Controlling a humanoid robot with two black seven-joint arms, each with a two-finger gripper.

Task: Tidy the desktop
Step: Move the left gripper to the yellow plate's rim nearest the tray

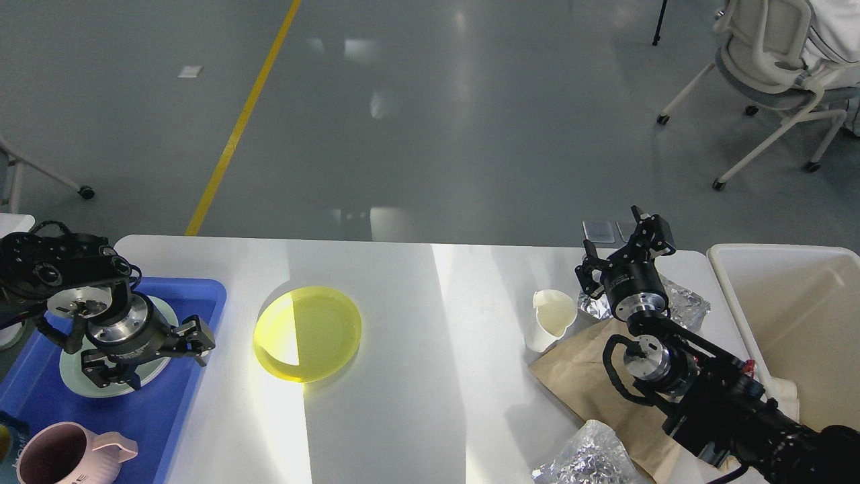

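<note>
Head view: desktop (416, 376) spans the foreground, yellow plate (308, 333) left of centre; left gripper (151, 356) over the blue tray (154, 417), fingers spread wide, empty; right gripper (621, 250) (fingers apart, empty) beside the paper cup (551, 319).

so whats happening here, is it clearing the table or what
It looks like a table tidy-up. The left gripper hangs open and empty over the blue tray, which holds a pale green plate and a pink mug. The yellow plate sits on the desktop. The right gripper, open, hovers near the white cup, foil and brown paper.
</note>
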